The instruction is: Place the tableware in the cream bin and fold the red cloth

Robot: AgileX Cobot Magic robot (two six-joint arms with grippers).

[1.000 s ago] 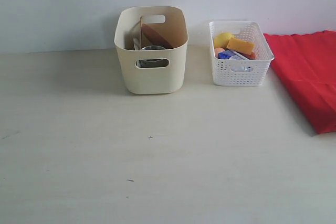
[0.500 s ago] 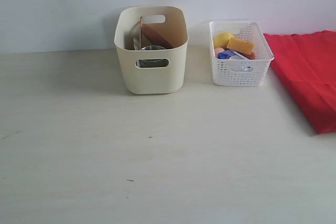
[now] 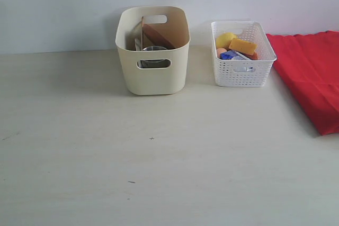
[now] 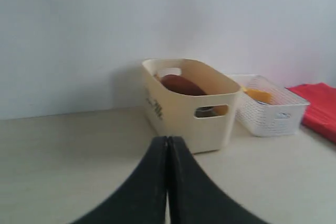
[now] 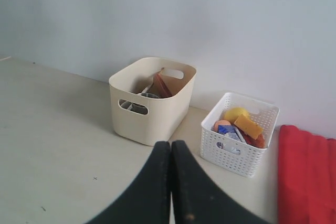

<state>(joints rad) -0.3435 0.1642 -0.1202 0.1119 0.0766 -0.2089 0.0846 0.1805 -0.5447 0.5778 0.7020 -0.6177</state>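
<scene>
We are viewing the smooth, round-cornered cream bin [image 3: 152, 78] holding the brown plate [image 3: 159, 36] and steel cup [image 3: 154, 50]; the red cloth [image 3: 312, 72] is lying beside the lattice basket [image 3: 243, 75]; the left end effector [image 4: 167, 142] and right end effector [image 5: 171, 145] are sitting closed, empty

The exterior view looks from the front, raised and tilted down over the table [image 3: 159, 173] to the back wall [image 3: 63, 9], with the cream bin [image 3: 153, 78] towards twelve o'clock, the white basket [image 3: 243, 72] at one and the red cloth [image 3: 312, 78] at two. The left wrist view looks low and almost level past the left fingers [image 4: 147, 182], nearer the bin, from about its seven o'clock. The right wrist view sits higher and farther back, at about five o'clock, angled down past the right fingers [image 5: 152, 182] into both containers. All three views share bin, basket, cloth, table and wall
</scene>
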